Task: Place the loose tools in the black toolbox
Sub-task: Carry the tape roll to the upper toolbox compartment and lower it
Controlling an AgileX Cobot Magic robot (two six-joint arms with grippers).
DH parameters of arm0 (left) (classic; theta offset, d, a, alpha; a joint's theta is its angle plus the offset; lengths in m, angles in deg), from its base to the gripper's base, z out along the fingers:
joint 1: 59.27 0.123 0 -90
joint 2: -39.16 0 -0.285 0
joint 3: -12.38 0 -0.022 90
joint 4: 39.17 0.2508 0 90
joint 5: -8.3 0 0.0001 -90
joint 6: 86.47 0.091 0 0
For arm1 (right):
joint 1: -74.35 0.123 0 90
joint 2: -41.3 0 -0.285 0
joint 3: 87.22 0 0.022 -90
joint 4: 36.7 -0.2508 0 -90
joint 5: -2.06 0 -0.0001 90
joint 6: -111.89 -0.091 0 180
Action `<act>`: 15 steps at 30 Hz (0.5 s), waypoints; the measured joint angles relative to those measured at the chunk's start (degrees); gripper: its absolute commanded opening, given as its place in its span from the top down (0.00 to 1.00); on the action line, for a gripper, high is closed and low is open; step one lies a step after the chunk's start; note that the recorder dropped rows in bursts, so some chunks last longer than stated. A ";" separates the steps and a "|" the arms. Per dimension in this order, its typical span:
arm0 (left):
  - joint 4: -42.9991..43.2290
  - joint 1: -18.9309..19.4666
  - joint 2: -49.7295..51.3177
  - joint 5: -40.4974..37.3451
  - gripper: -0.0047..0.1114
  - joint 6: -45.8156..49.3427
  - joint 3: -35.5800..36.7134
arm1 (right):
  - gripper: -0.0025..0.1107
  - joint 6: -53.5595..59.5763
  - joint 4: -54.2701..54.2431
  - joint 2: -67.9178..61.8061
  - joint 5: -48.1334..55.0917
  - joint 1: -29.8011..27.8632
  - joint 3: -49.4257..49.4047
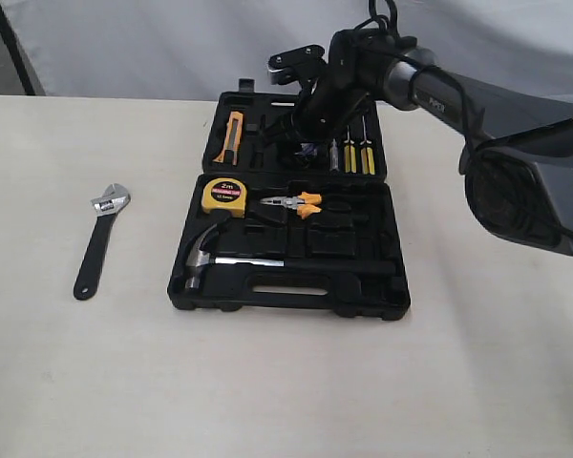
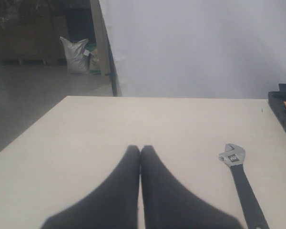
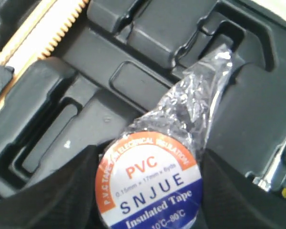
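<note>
The black toolbox (image 1: 363, 296) lies open in the middle of the table. The claw hammer (image 1: 208, 254) rests in its near half. My right gripper (image 1: 307, 143) hangs over the far half, shut on the tape roll (image 3: 148, 185), whose clear wrapper sticks out above a moulded recess (image 3: 133, 78). On the bare table left of the box lies the black adjustable wrench (image 1: 99, 239), silver jaw pointing away. My left gripper (image 2: 140, 149) is shut and empty, with the wrench (image 2: 239, 177) off to one side of it.
In the box sit a yellow tape measure (image 1: 223, 196), orange-handled pliers (image 1: 294, 203), a yellow utility knife (image 1: 230, 135) and yellow screwdrivers (image 1: 357, 153). A grey backdrop (image 1: 153, 43) stands behind the table.
</note>
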 measured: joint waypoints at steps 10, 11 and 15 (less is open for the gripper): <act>0.00 0.00 0.00 0.00 0.95 0.00 0.00 | 0.98 -1.81 -2.32 0.06 3.76 0.00 0.35; 0.00 0.00 0.00 0.00 0.95 0.00 0.00 | 0.98 -2.08 -2.72 0.06 4.03 0.00 0.35; 0.00 0.00 0.00 0.00 0.95 0.00 0.00 | 0.96 -2.34 -2.70 0.14 5.09 0.00 0.35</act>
